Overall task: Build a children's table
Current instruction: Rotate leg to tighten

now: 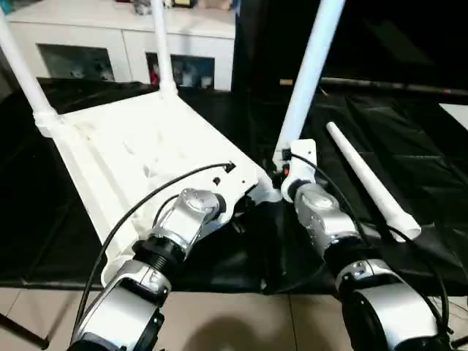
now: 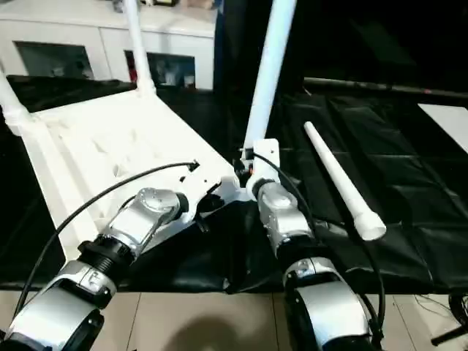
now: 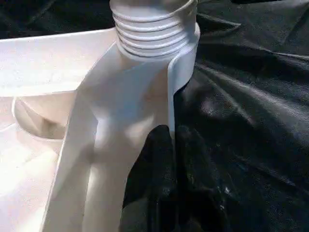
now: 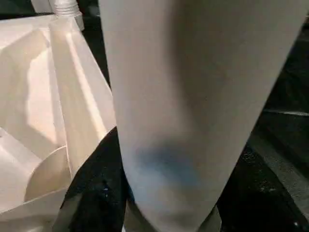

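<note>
From the head, the tabletop (image 1: 139,157) lies upside down on the black-covered work table (image 1: 409,146), two legs standing at its far corners; a third leg (image 1: 307,69) rises from the near corner, the right gripper (image 1: 287,170) clasping its base, likely to seat it; a loose leg (image 1: 369,179) lies beyond that corner. Left wrist: the left gripper (image 3: 169,145) is pinched narrow against the corner socket (image 3: 145,92), apparently steadying it. Right wrist: that leg sits between half-spread fingers (image 4: 91,183).

Open black cloth (image 1: 409,146) is left right of the loose leg (image 1: 369,179), while passage on the left is blocked by the upturned table top (image 1: 139,157) and its three standing legs (image 1: 311,69).
</note>
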Tool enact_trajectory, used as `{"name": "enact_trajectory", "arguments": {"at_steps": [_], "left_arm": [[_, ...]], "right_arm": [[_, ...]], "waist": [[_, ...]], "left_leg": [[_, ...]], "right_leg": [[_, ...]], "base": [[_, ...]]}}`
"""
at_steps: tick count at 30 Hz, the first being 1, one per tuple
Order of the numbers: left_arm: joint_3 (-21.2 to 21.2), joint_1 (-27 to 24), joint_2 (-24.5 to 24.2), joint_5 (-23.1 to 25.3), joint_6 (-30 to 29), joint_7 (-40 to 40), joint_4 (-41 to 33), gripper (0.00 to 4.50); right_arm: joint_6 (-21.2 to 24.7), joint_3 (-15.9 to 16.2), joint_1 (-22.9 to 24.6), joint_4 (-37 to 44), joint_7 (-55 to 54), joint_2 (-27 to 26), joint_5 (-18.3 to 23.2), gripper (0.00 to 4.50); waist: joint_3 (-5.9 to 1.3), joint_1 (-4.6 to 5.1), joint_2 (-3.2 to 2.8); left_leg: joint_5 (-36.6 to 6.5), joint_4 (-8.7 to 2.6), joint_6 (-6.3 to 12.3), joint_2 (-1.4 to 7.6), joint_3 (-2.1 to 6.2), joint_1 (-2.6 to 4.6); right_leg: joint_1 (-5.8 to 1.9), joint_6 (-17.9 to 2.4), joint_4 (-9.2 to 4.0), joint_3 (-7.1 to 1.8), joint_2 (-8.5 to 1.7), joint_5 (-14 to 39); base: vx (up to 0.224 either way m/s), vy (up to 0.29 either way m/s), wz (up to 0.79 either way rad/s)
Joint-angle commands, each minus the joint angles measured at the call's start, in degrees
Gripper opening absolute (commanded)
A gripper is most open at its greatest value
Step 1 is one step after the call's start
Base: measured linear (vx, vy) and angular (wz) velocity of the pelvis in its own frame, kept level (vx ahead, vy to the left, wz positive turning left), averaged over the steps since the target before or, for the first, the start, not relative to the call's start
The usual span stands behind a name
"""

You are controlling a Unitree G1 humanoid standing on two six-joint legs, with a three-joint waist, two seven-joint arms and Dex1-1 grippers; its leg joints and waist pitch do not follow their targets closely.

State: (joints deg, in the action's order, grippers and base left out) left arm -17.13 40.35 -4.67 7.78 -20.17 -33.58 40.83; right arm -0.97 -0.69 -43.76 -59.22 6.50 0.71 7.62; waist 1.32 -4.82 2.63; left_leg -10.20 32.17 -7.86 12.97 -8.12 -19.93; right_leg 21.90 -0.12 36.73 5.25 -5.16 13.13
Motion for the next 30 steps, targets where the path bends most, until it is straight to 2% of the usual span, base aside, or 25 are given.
{"name": "enact_trajectory", "arguments": {"at_steps": [1,4,7,13,17,18,19,21,22,24,27,29,30], "left_arm": [[1.02,0.74,0.21,0.40,0.58,1.72,-1.41,0.00],[0.97,0.51,0.20,0.57,-0.18,1.85,-2.17,0.00],[0.95,0.56,-0.27,0.35,0.27,1.57,-2.09,0.00],[1.46,1.07,-1.37,-0.05,1.57,1.12,-1.00,0.00],[1.76,1.11,-1.89,-0.22,1.79,0.80,-0.86,0.00],[1.77,1.11,-1.91,-0.23,1.81,0.79,-0.84,0.00],[1.79,1.13,-1.97,-0.25,1.87,0.74,-0.80,0.00],[1.70,1.10,-2.39,-0.35,2.58,0.19,-0.75,0.00],[1.58,1.07,-2.67,-0.35,2.93,-0.17,-0.82,0.00],[1.30,0.98,-3.12,-0.42,3.66,-1.15,-1.04,0.00],[1.08,0.85,-3.63,-0.49,4.89,-2.06,-1.12,0.00],[0.86,0.63,-4.16,-0.63,6.09,-3.22,-1.47,0.00],[0.74,0.50,-4.45,-0.73,6.83,-3.91,-1.68,0.00]], "right_arm": [[3.50,0.49,3.29,-8.79,-1.21,-0.65,-1.93,1.93],[3.13,0.25,2.83,-9.60,-1.48,-0.72,-2.09,1.93],[2.90,0.07,2.31,-9.90,-1.08,-0.74,-2.25,1.93],[0.54,0.77,1.21,-10.33,0.05,-0.88,-3.70,1.93],[-0.40,0.06,1.08,-10.01,1.46,-1.20,-2.86,1.93],[-0.40,0.04,1.07,-9.99,1.58,-1.22,-2.82,2.28],[-0.42,-0.02,1.04,-9.92,1.94,-1.26,-2.69,2.28],[-0.56,-0.01,0.84,-9.73,2.68,-1.32,-2.79,2.63],[-0.84,0.07,0.68,-9.58,3.19,-1.33,-2.94,2.63],[-1.53,0.15,0.35,-9.33,4.51,-1.31,-3.06,2.83],[-2.35,-0.01,0.05,-8.33,6.31,-1.11,-2.78,3.13],[-2.89,0.01,0.07,-6.89,8.17,-0.72,-2.48,3.30],[-3.15,-0.04,0.08,-6.15,9.20,-0.50,-2.32,3.30]], "waist": [[-1.72,0.10,-0.37],[-1.66,0.40,-0.45],[-1.62,0.45,-0.35],[-1.56,0.51,-0.22],[-1.44,0.66,-0.27],[-1.44,0.66,-0.27],[-1.47,0.70,-0.29],[-1.47,0.83,-0.16],[-1.43,0.87,-0.30],[-1.50,1.04,-0.23],[-1.45,1.14,-0.28],[-1.57,1.15,-0.32],[-1.73,1.10,-0.28]], "left_leg": [[-18.57,-4.04,-0.05,-0.18,-0.79,-0.50],[-20.01,-4.17,0.12,-0.17,-0.78,-0.41],[-19.45,-4.24,0.53,-0.20,-0.95,-0.41],[-19.75,-4.22,0.70,-0.29,-0.98,-0.46],[-20.38,-4.30,0.83,-0.27,-0.96,-0.42],[-20.38,-4.30,0.83,-0.27,-0.96,-0.42],[-20.48,-4.32,0.85,-0.23,-0.94,-0.42],[-20.52,-4.40,0.95,-0.20,-0.94,-0.43],[-20.63,-4.40,0.93,-0.21,-0.89,-0.43],[-19.96,-4.45,1.00,-0.17,-0.90,-0.74],[-19.31,-4.42,1.33,-0.17,-0.98,-0.72],[-17.67,-4.47,1.40,-0.05,-1.00,-0.88],[-16.24,-4.41,1.58,0.04,-1.06,-0.96]], "right_leg": [[-1.53,-5.36,-6.93,-2.44,-2.55,22.35],[-1.36,-5.08,-7.35,-2.50,-2.68,23.70],[-1.27,-5.11,-7.48,-2.58,-2.64,22.84],[-1.09,-4.21,-7.86,-2.58,-2.81,25.94],[-0.89,-3.99,-8.05,-2.55,-2.77,27.01],[-0.89,-3.99,-8.05,-2.55,-2.77,27.01],[-0.91,-4.02,-8.06,-2.57,-2.82,26.98],[-0.89,-4.09,-8.08,-2.55,-2.79,26.89],[-0.85,-4.24,-8.06,-2.54,-2.80,27.04],[-1.07,-4.57,-7.97,-2.58,-2.86,26.03],[-1.07,-4.97,-7.97,-2.65,-2.92,25.80],[-1.24,-5.41,-7.76,-2.75,-2.91,23.61],[-1.43,-6.09,-7.42,-2.83,-2.88,20.86]], "base": [[0.000,0.000,0.00],[0.000,0.000,0.00],[0.000,0.000,0.00],[0.000,0.000,0.00],[0.000,0.000,0.00],[0.000,0.000,0.00],[0.000,0.000,0.00],[0.000,0.000,0.00],[0.000,0.000,0.00],[0.000,0.000,0.00],[0.000,0.000,0.00],[0.000,0.000,0.00],[0.000,0.000,0.00]]}}
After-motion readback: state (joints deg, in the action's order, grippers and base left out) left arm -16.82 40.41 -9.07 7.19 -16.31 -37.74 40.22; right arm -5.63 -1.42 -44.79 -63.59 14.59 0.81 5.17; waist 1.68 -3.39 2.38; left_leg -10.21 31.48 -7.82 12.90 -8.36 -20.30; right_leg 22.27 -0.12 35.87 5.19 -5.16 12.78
